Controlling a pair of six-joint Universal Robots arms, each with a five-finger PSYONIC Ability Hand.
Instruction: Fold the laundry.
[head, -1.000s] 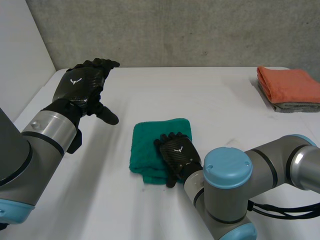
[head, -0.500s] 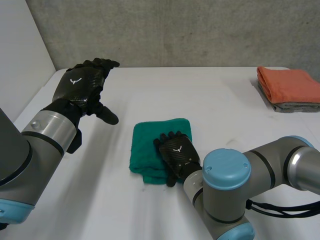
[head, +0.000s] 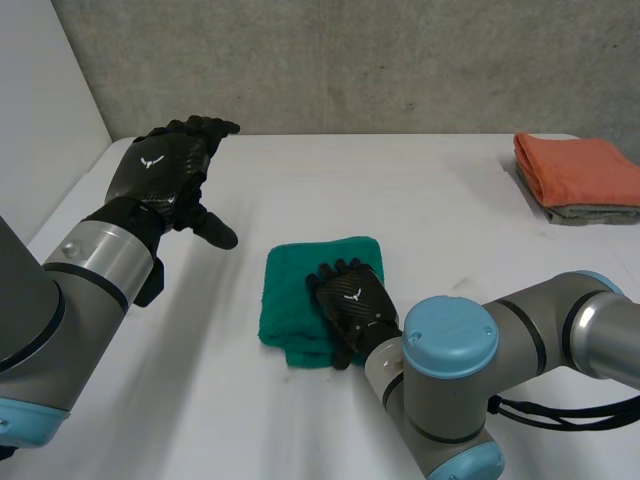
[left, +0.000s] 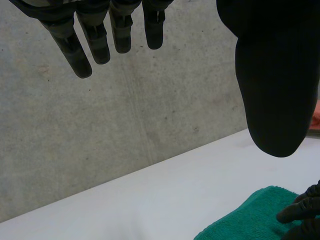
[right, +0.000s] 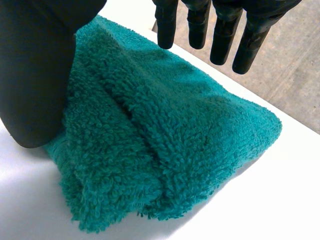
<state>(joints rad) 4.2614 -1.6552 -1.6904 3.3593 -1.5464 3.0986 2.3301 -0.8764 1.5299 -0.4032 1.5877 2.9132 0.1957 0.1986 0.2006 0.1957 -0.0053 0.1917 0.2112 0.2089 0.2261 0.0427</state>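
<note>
On table (head: 430, 200), front-centre: folded towel (head: 295, 285), w/ right hand (head: 352, 305) atop its right part; left hand (head: 165, 175) well apart to the left — cloth stack (head: 578, 178) at back right.

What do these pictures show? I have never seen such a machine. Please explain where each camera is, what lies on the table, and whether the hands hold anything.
This is a robot with two arms at a white table. Each arm ends in a black hand. The head view comes from a camera between and behind the arms, looking down. The two wrist views come from cameras on the wrists, looking along each palm, so each shows its own dark fingers close up.

A folded green towel lies near the middle of the table. The right hand rests on it with straight fingers, so it presses rather than grips. The left hand is open in the air and holds nothing. At the far right, an orange towel lies folded on a grey towel.
</note>
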